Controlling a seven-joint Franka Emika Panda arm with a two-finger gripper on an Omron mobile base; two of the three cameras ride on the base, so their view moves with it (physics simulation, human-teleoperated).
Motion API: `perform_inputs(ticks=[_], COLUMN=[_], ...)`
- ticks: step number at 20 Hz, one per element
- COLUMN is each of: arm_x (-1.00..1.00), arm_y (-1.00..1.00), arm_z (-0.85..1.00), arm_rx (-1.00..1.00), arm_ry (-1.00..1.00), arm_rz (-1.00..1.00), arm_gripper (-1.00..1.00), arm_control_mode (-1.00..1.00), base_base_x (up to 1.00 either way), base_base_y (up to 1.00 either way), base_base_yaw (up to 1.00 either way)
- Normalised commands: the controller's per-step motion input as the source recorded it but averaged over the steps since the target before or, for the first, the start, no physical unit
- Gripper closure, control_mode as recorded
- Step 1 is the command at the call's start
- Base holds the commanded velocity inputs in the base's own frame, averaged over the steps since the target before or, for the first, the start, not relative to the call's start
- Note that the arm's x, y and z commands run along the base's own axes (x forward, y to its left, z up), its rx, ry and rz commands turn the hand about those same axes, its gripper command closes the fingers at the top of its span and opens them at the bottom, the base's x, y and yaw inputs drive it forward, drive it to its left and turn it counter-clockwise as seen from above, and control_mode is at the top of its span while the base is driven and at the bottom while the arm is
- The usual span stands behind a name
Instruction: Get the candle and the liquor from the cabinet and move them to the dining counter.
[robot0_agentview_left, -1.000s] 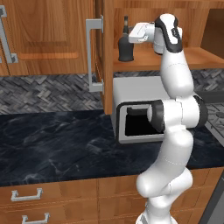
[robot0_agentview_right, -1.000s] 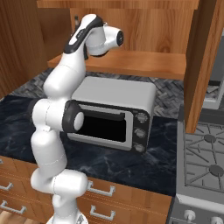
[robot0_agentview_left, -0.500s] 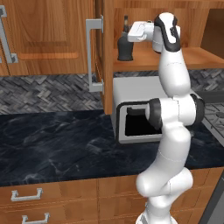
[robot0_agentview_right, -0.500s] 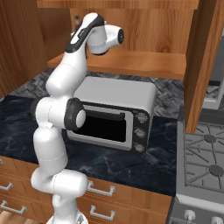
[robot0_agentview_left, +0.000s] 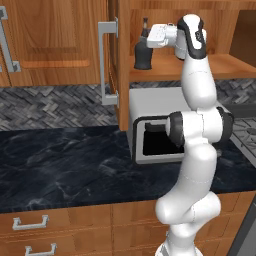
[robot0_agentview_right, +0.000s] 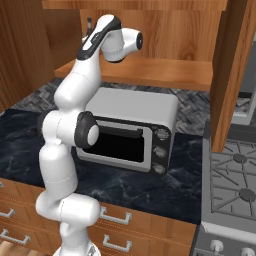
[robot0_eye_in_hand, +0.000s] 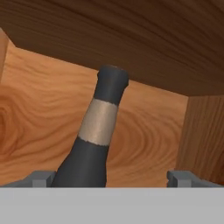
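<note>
The liquor (robot0_agentview_left: 142, 54), a dark bottle with a thin neck, stands on the open cabinet's shelf (robot0_agentview_left: 165, 73). My gripper (robot0_agentview_left: 149, 40) is up at its neck, reaching in from the right. In the hand view the liquor (robot0_eye_in_hand: 98, 131) rises close in front, its neck between my open fingertips (robot0_eye_in_hand: 41, 178) and nearer the left one; the gripper (robot0_eye_in_hand: 111, 178) touches nothing that I can see. The bottle's cap (robot0_agentview_right: 90, 22) peeks out behind my arm in the right base view. The candle and the dining counter are out of view.
The cabinet door (robot0_agentview_left: 113, 55) with its grey bar handle (robot0_agentview_left: 104, 62) stands open left of the bottle. A grey toaster oven (robot0_agentview_left: 150, 125) sits on the black kitchen counter (robot0_agentview_left: 60, 165) under the shelf. A stove (robot0_agentview_right: 235, 185) lies to the right.
The hand has shifted only slightly beside the bottle's neck. The jaws have stayed open and the bottle has tilted slightly.
</note>
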Motion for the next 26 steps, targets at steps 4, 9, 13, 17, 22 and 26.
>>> perform_inputs(ticks=[4,9,13,17,22,26], arm_x=[0.00,-0.01,-0.08,-0.13,-0.18,-0.23], arm_y=[0.03,0.00,0.00,0.00,0.00,0.00], arm_z=[0.00,0.00,0.00,0.02,0.04,0.00], arm_rx=[0.00,0.00,0.00,0.00,0.00,0.00], arm_ry=[0.00,0.00,0.00,0.00,0.00,0.00], arm_rz=[0.03,0.02,0.02,0.01,0.00,0.00], arm_gripper=[-1.00,-1.00,-1.00,-1.00,-1.00,-1.00], arm_control_mode=[-1.00,-1.00,-1.00,-1.00,-1.00,-1.00], base_base_x=[0.00,0.00,0.00,0.00,0.00,0.00], base_base_y=[0.00,0.00,0.00,0.00,0.00,0.00], base_base_yaw=[0.00,0.00,0.00,0.00,0.00,0.00])
